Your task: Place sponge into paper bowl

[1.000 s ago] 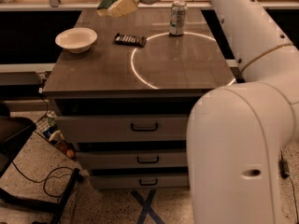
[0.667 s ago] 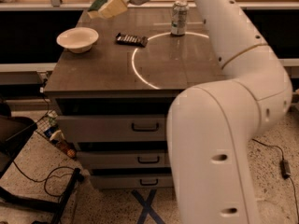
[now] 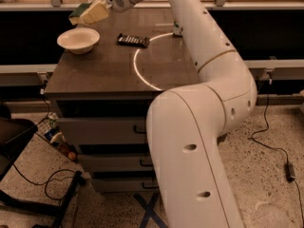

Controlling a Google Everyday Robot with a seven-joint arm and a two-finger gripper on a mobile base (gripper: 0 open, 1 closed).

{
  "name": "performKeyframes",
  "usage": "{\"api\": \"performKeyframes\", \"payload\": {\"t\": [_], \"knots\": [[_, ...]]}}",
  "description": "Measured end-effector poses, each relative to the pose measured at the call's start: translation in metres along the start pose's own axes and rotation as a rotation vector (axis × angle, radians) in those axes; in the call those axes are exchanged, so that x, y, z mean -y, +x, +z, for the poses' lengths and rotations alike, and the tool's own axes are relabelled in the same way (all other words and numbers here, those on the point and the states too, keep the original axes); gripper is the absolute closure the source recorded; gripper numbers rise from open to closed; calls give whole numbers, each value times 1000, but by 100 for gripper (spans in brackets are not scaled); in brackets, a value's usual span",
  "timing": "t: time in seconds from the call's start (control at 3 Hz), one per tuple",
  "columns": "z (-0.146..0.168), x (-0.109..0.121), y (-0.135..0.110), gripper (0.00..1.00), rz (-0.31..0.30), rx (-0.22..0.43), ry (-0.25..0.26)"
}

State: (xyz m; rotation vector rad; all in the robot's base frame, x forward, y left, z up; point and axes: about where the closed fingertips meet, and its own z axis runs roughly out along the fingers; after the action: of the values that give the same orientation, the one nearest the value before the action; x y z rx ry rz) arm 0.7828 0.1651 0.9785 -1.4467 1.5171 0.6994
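up near one bowl (image 3: pixel 71 43): gripper (image 3: pixel 98 8), one sponge (image 3: pixel 89 14)

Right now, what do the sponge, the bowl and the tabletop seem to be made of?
The sponge, held by the gripper above the table's far-left corner: pale yellow foam, dark green scouring side. The paper bowl: matte cream, likely paper. The tabletop: smooth, dark, reflecting a light ring; material unclear.

Upper left, the white end effector (image 3: pixel 98 5) grips a pale-yellow foam sponge (image 3: pixel 93 13), dark green on top — below it, a cream-white round paper bowl (image 3: pixel 78 48). The grey-brown counter (image 3: pixel 95 71) carries a dark flat candy bar (image 3: pixel 133 40) and a bright white arc (image 3: pixel 135 66).
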Motion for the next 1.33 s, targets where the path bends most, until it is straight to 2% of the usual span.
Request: {"api": "performKeyframes", "payload": {"t": [0.33, 0.67, 1.33], "knots": [[32, -3, 2, 100, 20, -58, -9], [46, -2, 10, 100, 33, -104, -7], [74, -4, 29, 100, 71, -101, -45]]}}
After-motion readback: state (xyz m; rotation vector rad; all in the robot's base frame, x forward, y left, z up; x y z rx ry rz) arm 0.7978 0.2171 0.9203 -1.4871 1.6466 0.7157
